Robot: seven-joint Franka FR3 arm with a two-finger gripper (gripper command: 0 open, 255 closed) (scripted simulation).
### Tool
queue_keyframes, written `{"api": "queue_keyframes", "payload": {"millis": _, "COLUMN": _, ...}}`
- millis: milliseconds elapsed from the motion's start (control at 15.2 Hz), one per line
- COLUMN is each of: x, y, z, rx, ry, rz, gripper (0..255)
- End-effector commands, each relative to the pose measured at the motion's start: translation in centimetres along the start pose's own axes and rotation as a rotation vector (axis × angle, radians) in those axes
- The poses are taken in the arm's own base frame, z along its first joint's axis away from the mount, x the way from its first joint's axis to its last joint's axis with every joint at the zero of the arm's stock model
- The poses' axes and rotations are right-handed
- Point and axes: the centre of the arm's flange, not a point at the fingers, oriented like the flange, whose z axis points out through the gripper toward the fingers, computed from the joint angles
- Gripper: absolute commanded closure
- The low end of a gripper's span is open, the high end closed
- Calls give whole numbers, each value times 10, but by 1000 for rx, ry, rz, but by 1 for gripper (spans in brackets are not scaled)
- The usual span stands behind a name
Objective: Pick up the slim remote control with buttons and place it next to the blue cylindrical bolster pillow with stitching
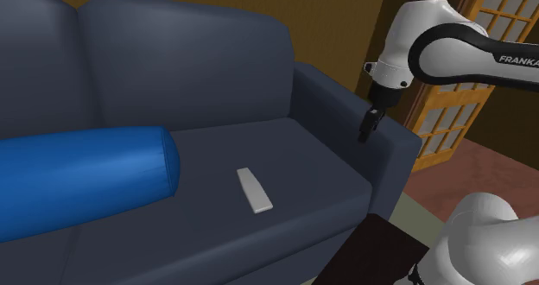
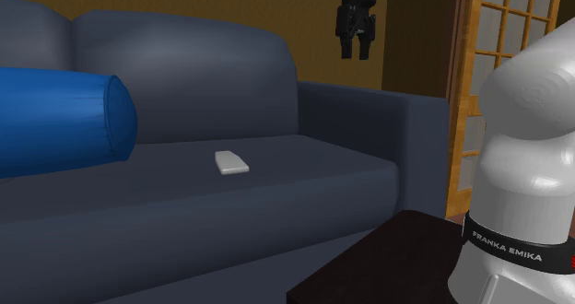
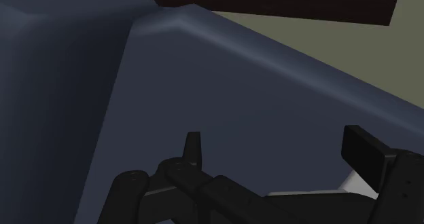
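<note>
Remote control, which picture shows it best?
The shoulder view: it looks down on the pale remote control, showing its whole long top on the sofa seat. The second exterior view sees it flatter and shortened. The wrist view faces mostly the seat cushion.

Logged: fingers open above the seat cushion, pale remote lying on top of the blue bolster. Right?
No: the shoulder view shows the remote on the seat cushion, apart from the bolster. The fingers are open above the seat cushion, as logged.
</note>
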Motion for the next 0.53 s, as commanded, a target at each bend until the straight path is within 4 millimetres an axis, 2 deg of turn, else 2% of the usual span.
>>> {"api": "queue_keyframes", "payload": {"millis": 0, "x": 0, "y": 0, "z": 0, "rx": 0, "ry": 0, "rz": 0, "gripper": 0}}
{"api": "queue_keyframes", "payload": {"millis": 462, "x": 56, "y": -55, "z": 49, "rx": 17, "ry": -18, "rz": 106, "gripper": 0}}
